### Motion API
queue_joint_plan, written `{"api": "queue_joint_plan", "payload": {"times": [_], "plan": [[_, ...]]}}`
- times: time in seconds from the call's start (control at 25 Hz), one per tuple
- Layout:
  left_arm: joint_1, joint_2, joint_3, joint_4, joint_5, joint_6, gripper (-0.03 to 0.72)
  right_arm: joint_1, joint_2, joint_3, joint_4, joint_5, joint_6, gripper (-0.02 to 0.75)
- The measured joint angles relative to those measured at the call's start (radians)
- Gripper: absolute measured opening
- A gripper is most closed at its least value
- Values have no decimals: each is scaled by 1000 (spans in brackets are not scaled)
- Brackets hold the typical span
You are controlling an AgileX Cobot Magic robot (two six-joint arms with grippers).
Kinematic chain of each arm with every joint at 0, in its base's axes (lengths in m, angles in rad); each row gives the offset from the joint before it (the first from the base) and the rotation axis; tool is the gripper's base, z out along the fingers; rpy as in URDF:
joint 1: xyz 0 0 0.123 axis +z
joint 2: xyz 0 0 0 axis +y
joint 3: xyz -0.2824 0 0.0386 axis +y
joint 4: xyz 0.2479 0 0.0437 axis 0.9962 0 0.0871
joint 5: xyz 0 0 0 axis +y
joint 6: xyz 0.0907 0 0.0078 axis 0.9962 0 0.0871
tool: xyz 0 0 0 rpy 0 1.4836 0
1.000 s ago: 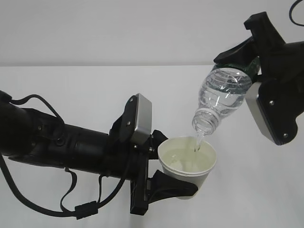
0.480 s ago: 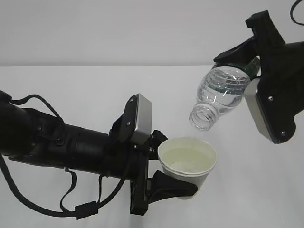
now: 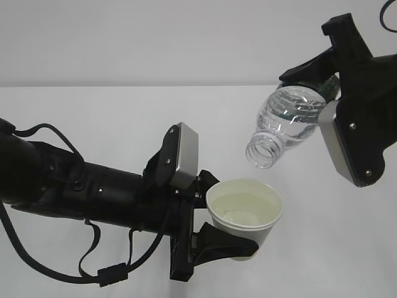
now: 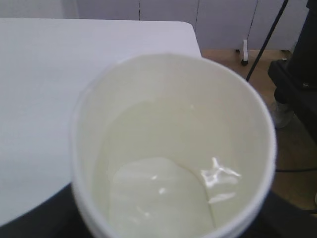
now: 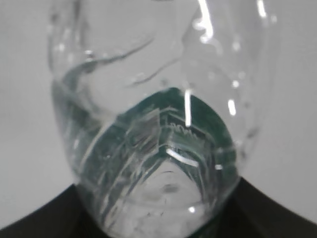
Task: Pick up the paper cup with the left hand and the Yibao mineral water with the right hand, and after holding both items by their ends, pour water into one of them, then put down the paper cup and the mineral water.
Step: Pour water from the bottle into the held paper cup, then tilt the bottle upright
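White paper cup, clamped by the left hand, is holding water; the right hand is gripping the Yibao mineral water, needing gentle levelling.

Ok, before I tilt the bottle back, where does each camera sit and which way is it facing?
Exterior view: in front of the table, slanting down; shows the left hand gripping the paper cup, the right hand holding the tilted Yibao mineral water above it.
Left wrist view: just behind the cup, looking into it at the water; only a dark gripper edge shows.
Right wrist view: looks along the bottle; dark gripper edge at bottom.
Shared: cup with exterior and left wrist; bottle with exterior and right wrist.
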Motion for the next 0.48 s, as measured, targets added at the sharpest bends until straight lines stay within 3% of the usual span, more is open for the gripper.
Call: {"api": "queue_joint_plan", "payload": {"times": [0.48], "plan": [[0,0,0,-18,0,0,467,0,0,0,0,-2,80,414]]}}
